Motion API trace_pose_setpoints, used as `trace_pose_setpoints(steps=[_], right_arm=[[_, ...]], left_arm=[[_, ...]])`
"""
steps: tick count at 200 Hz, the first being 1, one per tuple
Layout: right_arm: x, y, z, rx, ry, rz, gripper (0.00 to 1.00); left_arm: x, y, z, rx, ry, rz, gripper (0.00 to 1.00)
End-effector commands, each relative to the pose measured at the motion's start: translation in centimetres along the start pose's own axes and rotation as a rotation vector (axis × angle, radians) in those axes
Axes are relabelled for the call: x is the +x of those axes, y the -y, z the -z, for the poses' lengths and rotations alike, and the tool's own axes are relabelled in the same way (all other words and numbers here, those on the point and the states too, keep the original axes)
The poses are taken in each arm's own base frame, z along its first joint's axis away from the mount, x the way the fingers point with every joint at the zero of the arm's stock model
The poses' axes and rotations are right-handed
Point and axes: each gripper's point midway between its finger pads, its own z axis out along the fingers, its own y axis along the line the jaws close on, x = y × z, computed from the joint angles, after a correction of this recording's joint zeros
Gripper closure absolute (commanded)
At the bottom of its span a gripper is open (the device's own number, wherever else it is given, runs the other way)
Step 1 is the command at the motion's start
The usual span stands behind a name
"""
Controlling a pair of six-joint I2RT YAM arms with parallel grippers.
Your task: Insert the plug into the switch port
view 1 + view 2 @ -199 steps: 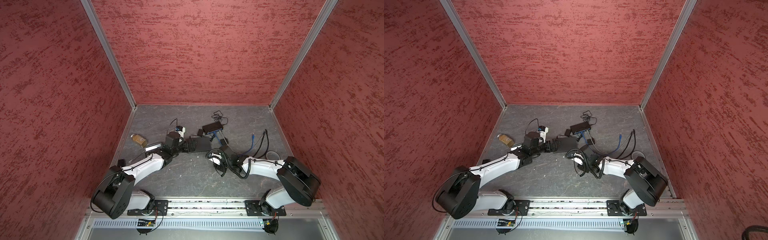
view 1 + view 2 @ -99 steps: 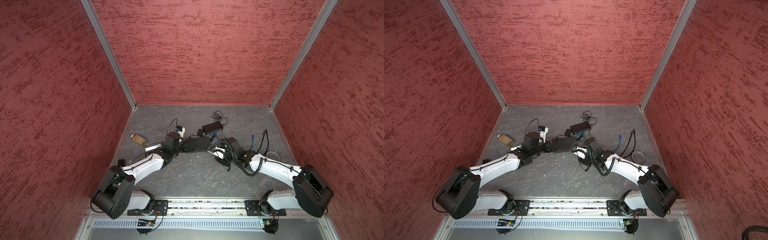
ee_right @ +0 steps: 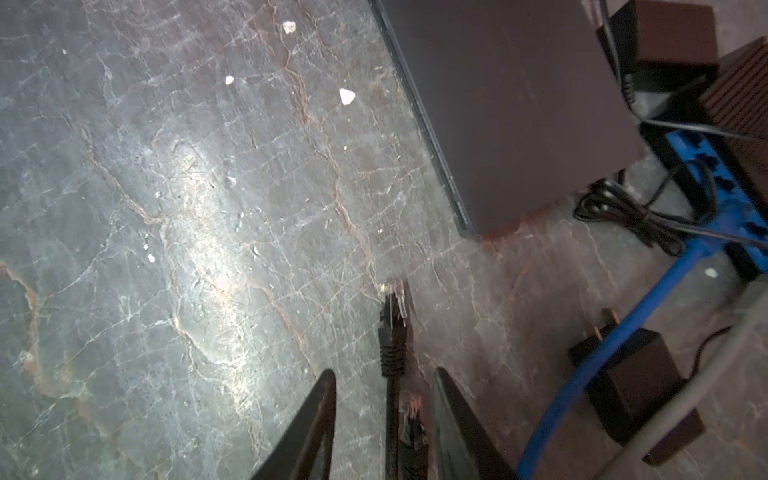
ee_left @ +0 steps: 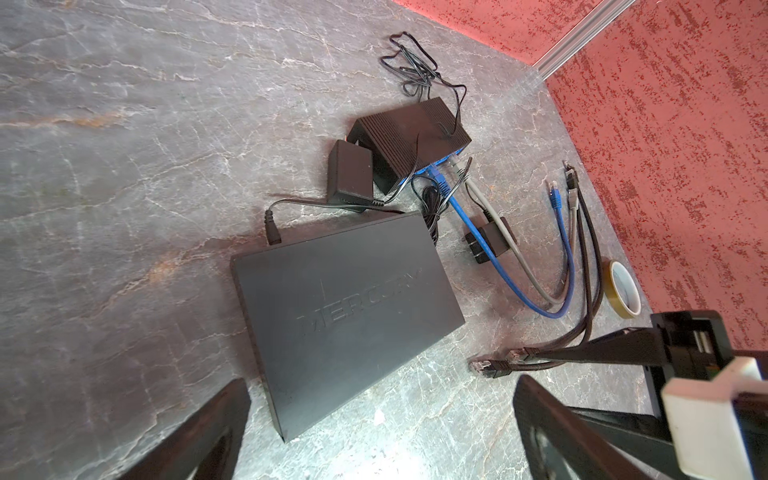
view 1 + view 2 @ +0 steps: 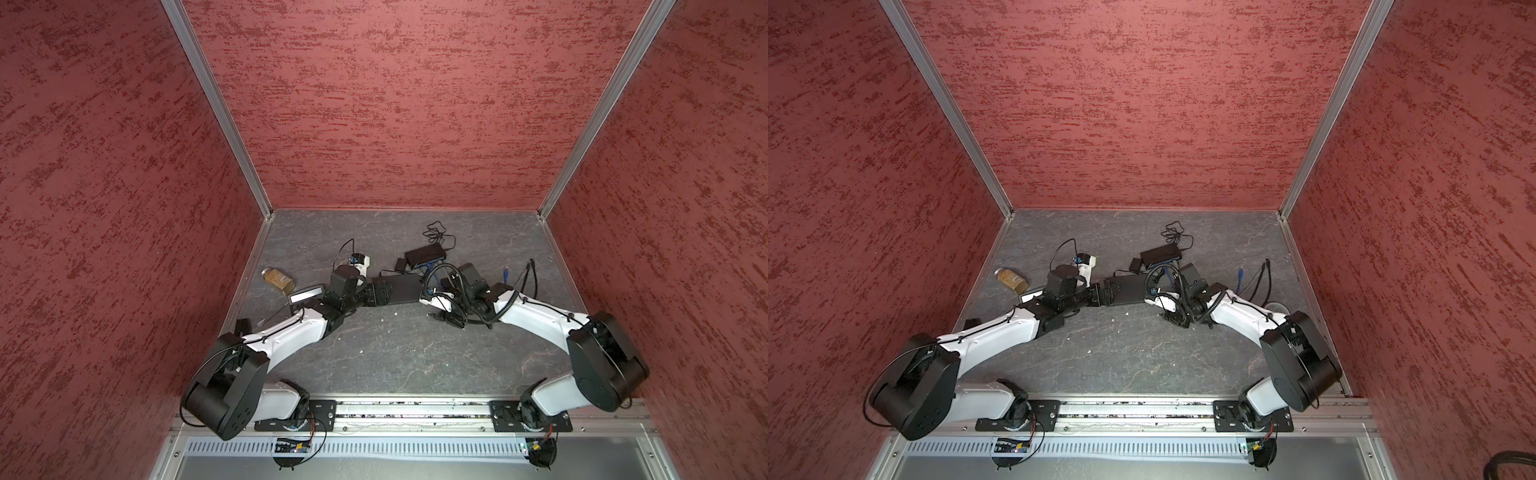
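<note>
The switch (image 4: pixel 345 307) is a flat black box lying mid-table, seen in both top views (image 5: pixel 399 289) (image 5: pixel 1129 289). My left gripper (image 4: pixel 380 380) is wide open, its fingers astride the switch's near corner without touching it (image 5: pixel 376 295). A black plug (image 3: pixel 392 328) on a black cable lies on the table just off the switch's right end, with a second plug (image 3: pixel 413 424) beside it. My right gripper (image 3: pixel 385 371) is low over them (image 5: pixel 440 309), its jaws partly open on either side of the cable, gaps showing on both sides.
Behind the switch stands a smaller black box with a blue port face (image 4: pixel 411 141), blue and grey cables plugged in. One power adapter lies left of that box; another, loose cable ends (image 4: pixel 557 199) and a tape roll (image 4: pixel 623 291) lie right. A jar (image 5: pixel 277 277) is at left.
The right arm swung outward and carried its gripper farther along the table toward the switch's right end, jaws narrowing around the black cable. The left arm has not moved.
</note>
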Motion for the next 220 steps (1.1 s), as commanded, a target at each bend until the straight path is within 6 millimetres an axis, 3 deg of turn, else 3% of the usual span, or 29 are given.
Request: trace_pose_setpoints(steps=[1, 81, 220], right_arm=[[-0.3, -0.2, 0.0, -0.059, 0.005, 0.015, 0.61], [1.5, 0.7, -1.9, -0.113, -0.039, -0.052, 0.64], [1.8, 1.0, -3.3, -0.165, -0.029, -0.054, 0.71]], left_arm=[[0.0, -0.2, 0.4, -0.003, 0.01, -0.019, 0.0], [0.0, -0.3, 0.7, -0.008, 0.011, -0.026, 0.0], [0.1, -0.3, 0.7, -0.005, 0.003, -0.023, 0.0]])
